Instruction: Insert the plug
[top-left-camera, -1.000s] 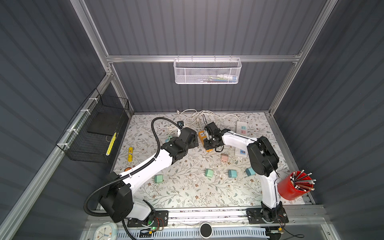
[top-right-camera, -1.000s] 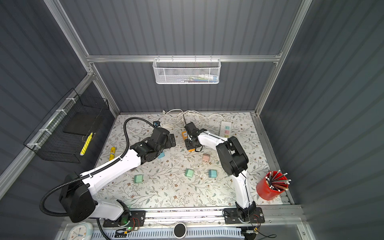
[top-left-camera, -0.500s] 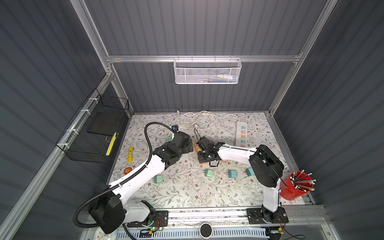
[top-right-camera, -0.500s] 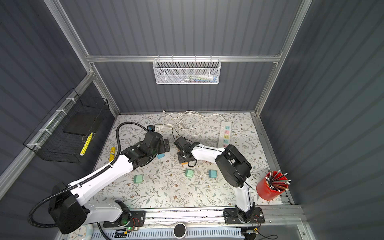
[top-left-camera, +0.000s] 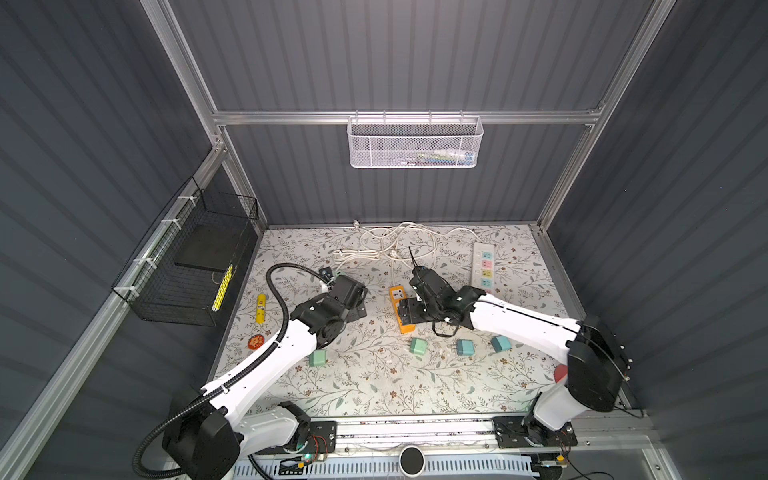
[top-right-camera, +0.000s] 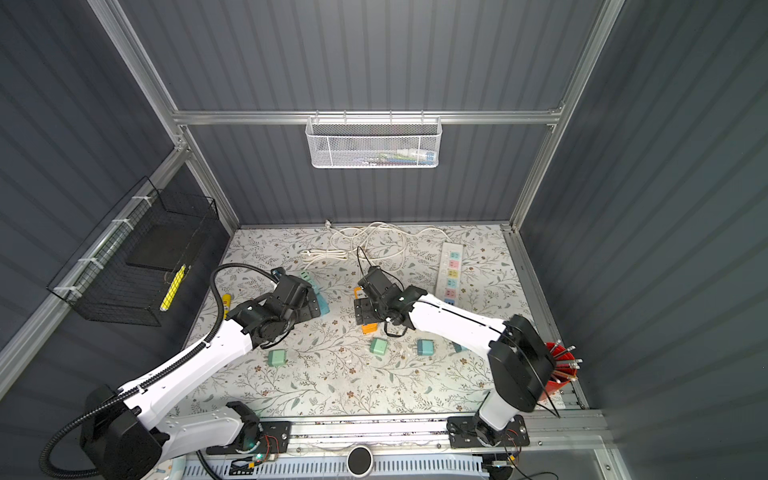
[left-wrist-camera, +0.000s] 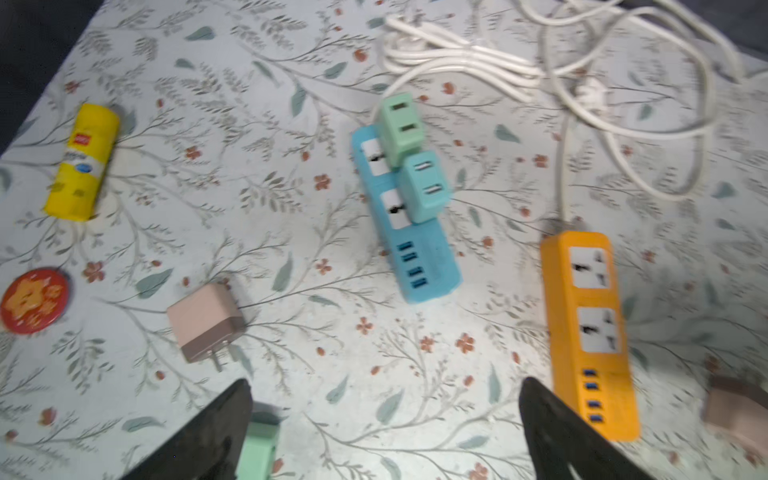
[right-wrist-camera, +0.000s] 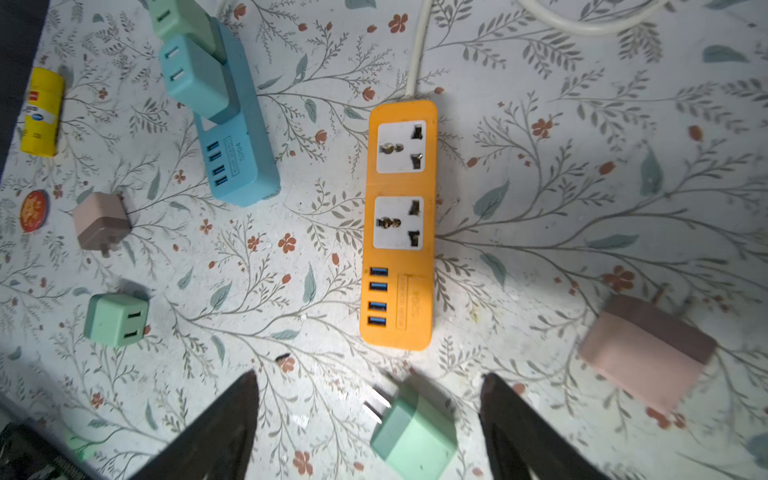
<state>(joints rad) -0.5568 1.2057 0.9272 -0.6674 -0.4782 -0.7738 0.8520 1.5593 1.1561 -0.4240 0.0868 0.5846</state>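
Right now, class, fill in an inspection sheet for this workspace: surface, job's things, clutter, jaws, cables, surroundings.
Surface: floral mat, flat.
Job's things: orange strip, both sockets empty; blue strip, both sockets taken; green plug and pink plug loose on the mat.
Clutter: yellow tube, red badge, pen cup.
Jaws: left jaws open, empty; right jaws open, empty.
Cables: white cord, loosely coiled at the back.
Surroundings: white basket on back wall; black basket on left wall.
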